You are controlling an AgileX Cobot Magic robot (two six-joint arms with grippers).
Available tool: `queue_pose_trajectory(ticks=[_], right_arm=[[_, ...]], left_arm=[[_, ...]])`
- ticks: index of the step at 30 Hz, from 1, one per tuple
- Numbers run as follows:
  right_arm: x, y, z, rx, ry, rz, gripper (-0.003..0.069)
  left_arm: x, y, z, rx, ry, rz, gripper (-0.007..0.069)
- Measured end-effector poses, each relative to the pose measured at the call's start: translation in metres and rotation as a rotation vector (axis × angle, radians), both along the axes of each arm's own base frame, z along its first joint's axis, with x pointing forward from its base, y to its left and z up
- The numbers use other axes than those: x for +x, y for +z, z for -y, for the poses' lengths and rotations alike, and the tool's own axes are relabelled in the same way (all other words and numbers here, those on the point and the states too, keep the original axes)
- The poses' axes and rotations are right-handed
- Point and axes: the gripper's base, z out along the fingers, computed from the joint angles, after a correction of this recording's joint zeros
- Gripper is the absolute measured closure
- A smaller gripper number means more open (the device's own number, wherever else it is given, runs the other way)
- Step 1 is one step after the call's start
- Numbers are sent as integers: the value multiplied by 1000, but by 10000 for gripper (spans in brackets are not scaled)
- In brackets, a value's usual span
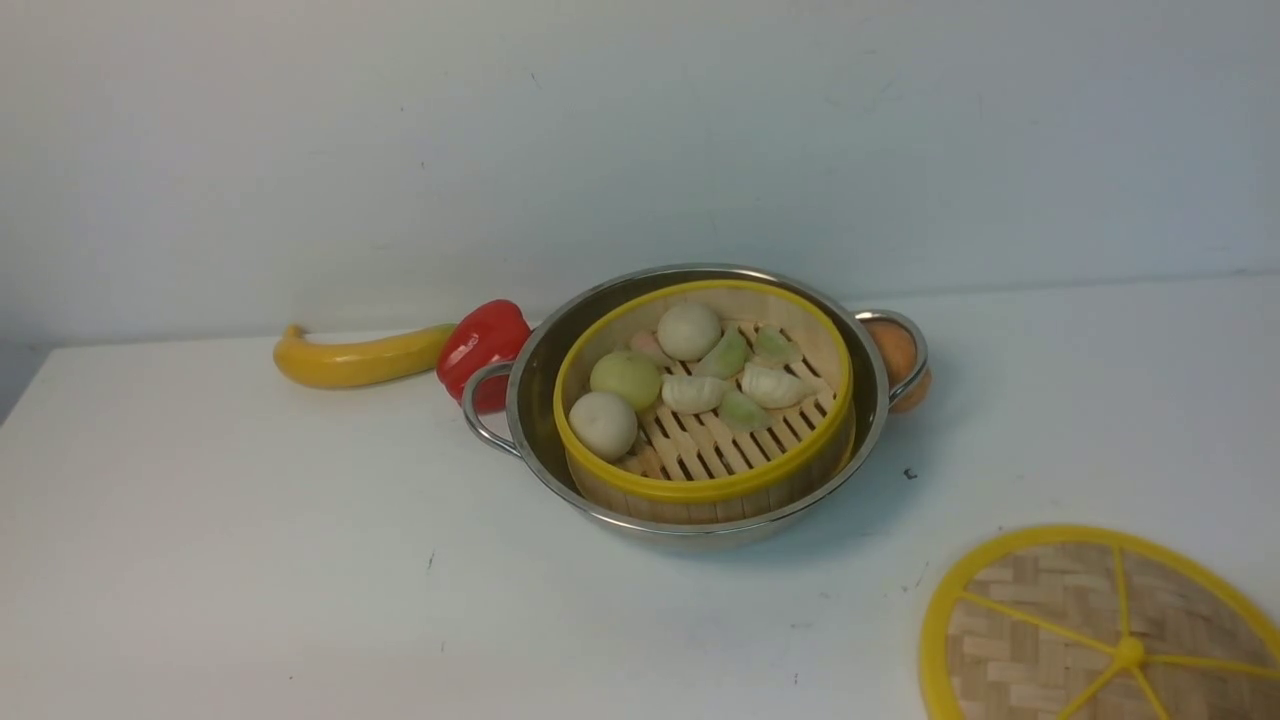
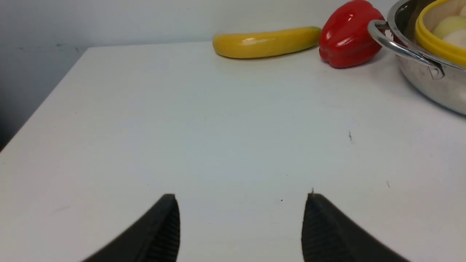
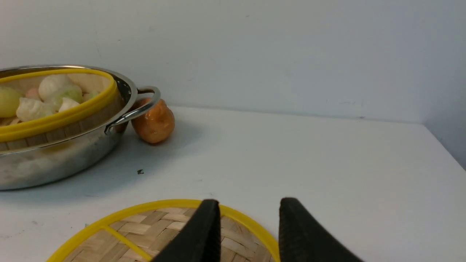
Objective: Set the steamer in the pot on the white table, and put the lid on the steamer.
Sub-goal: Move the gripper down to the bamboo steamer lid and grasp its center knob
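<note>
Lid [image 1: 1090,630] flat on table [image 1: 250,550], near right corner, well apart from pot [image 1: 527,385]. Right hand [image 3: 249,202] over lid's rim, fingers apart, one over the weave and one outside the rim, nothing clamped. Left hand [image 2: 242,198] spread wide over bare table, empty. Steamer [image 1: 700,485] sits inside pot, uncovered, buns visible. Red pepper [image 1: 483,340] by pot's left handle, orange item [image 1: 893,350] behind the right handle.
</note>
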Motion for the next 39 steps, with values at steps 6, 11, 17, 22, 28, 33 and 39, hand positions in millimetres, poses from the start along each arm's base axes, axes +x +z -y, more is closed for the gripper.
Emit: queue_pose_trajectory(ticks=[6, 11, 17, 22, 28, 33, 39], right_arm=[[0, 0, 0, 0, 0, 0, 410], [0, 0, 0, 0, 0, 0, 410], [0, 0, 0, 0, 0, 0, 410], [0, 0, 0, 0, 0, 0, 410], [0, 3, 1, 0, -6, 33, 410], [0, 20, 1, 83, -15, 135, 410], [-13, 87, -3, 140, 26, 220, 410]], left_arm=[[0, 0, 0, 1, 0, 0, 205], [0, 0, 0, 1, 0, 0, 205], [0, 0, 0, 1, 0, 0, 205], [0, 0, 0, 1, 0, 0, 205], [0, 0, 0, 2, 0, 0, 205], [0, 0, 0, 2, 0, 0, 205], [0, 0, 0, 2, 0, 0, 205]])
